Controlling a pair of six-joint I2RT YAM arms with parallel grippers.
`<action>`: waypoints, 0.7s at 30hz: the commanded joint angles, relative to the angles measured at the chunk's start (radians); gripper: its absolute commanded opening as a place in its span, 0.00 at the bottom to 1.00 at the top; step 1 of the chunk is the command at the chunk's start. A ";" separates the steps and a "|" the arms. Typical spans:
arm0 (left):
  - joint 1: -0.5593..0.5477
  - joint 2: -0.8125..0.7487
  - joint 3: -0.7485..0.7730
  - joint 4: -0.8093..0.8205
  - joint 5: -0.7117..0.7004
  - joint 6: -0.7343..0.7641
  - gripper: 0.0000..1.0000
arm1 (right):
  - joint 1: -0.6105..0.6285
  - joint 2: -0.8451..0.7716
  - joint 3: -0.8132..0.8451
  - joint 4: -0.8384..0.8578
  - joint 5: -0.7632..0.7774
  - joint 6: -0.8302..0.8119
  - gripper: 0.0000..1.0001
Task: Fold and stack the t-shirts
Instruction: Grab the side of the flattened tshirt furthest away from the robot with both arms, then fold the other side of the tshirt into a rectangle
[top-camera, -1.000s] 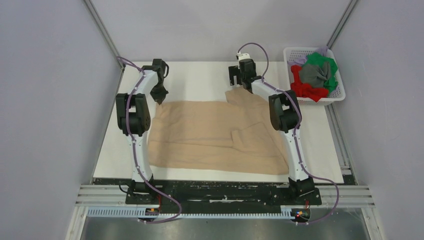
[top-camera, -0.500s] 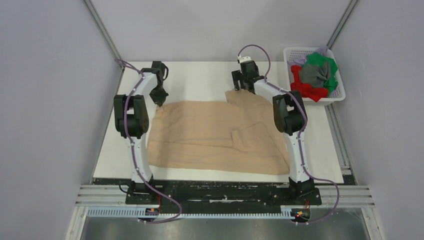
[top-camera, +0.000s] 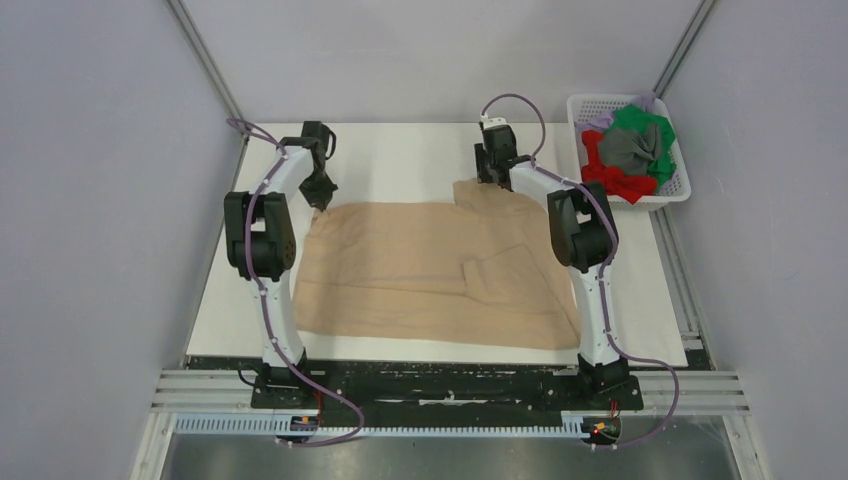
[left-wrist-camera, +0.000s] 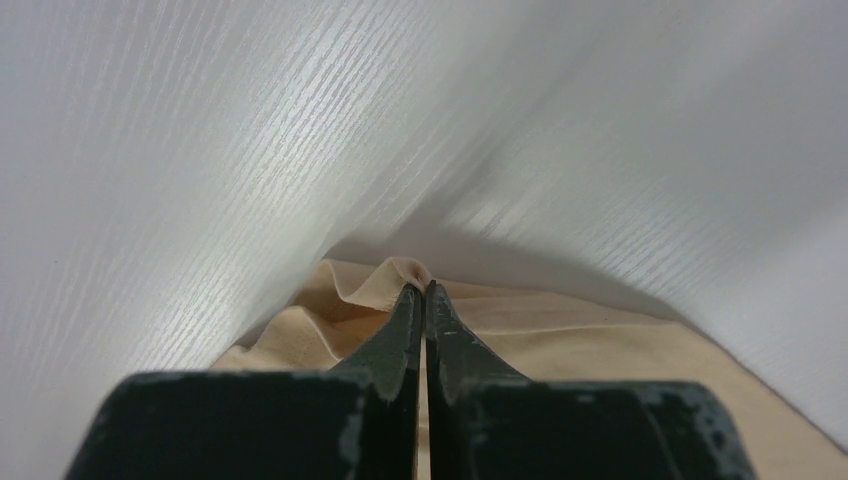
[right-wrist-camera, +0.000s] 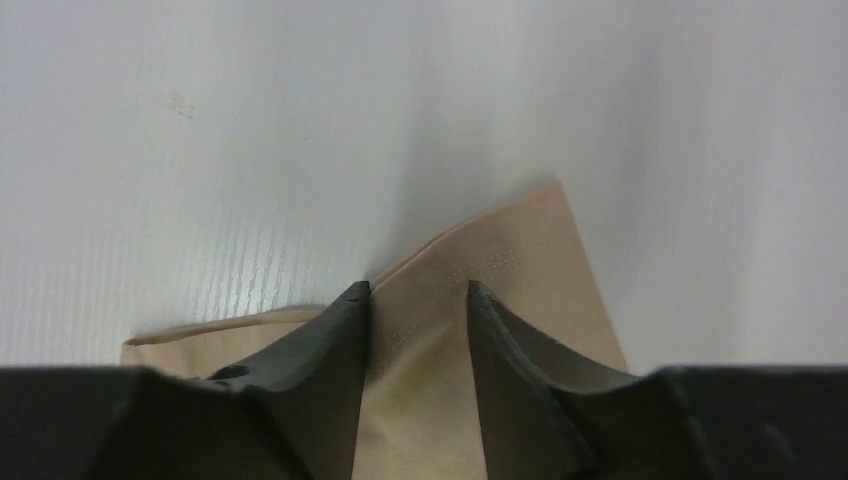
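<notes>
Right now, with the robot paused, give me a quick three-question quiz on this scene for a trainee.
1. True or false: the left gripper is shut on a fold of the beige shirt.
2. Pick one. The right gripper is: A) shut on the shirt, B) open over the shirt's far corner, C) shut on nothing.
3. Short answer: where do the other shirts lie?

Key
1. True: cloth is pinched between its closed fingers.
2. B: there is a clear gap between its fingers, with cloth showing in it.
3. Bunched in the white basket at the far right.
</notes>
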 joint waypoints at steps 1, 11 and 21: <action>-0.006 -0.060 -0.002 0.021 0.013 0.024 0.02 | -0.001 -0.018 -0.062 -0.027 -0.037 0.104 0.34; -0.007 -0.111 -0.047 0.039 0.007 0.021 0.02 | -0.001 -0.212 -0.280 0.227 0.029 0.155 0.00; -0.009 -0.274 -0.226 0.129 0.037 0.014 0.02 | 0.019 -0.570 -0.685 0.347 -0.003 0.164 0.00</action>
